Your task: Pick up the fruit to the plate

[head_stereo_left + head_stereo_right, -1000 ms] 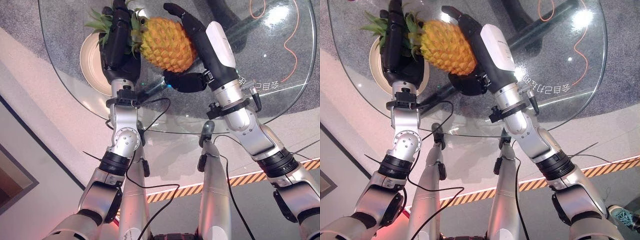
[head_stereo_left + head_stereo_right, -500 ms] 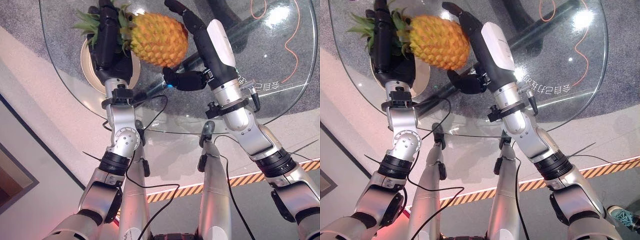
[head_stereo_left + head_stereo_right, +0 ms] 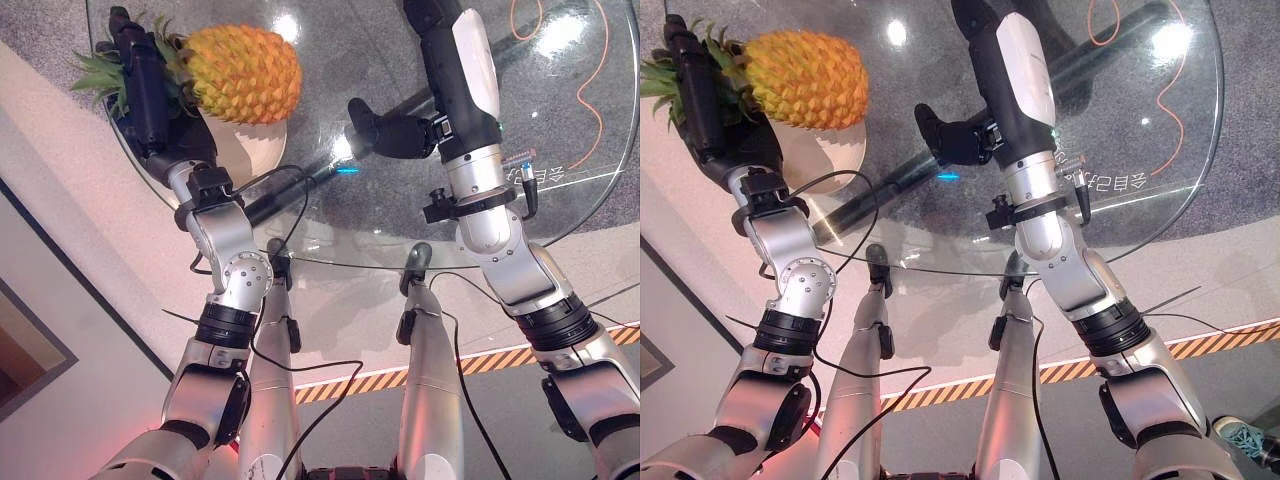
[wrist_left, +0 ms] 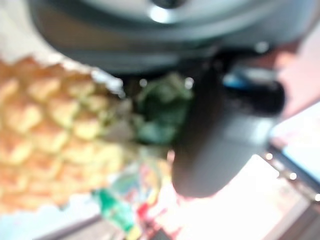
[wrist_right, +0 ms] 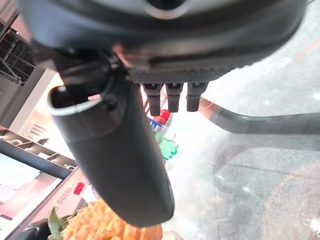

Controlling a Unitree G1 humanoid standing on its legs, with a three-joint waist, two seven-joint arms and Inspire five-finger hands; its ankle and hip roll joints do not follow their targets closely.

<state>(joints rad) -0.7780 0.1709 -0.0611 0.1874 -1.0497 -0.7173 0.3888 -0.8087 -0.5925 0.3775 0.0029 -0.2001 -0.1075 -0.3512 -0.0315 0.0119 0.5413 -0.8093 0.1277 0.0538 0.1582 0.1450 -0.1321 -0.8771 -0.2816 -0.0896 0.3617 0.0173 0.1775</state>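
L hand (image 3: 150, 95) curled on pineapple (image 3: 243, 73) crown (over plate (image 3: 245, 150)); R hand (image 3: 425, 60) fingers relaxed, holding nothing.

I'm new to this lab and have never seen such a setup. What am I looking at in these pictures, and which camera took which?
This is a two-legged humanoid robot with silver-grey arms and dark fingered hands. Two pictures come from a stereo camera on its head, looking down at a round glass table. The other two come from cameras on its wrists, looking along each hand from very close.

On the table lies a cream round plate. The left hand is curled round the green leafy crown of a yellow-orange pineapple, whose body is over the plate; whether it rests on the plate I cannot tell. The left wrist view shows that crown beside the thumb. The right hand is apart from the fruit, further right over the glass, its fingers straight, holding nothing.
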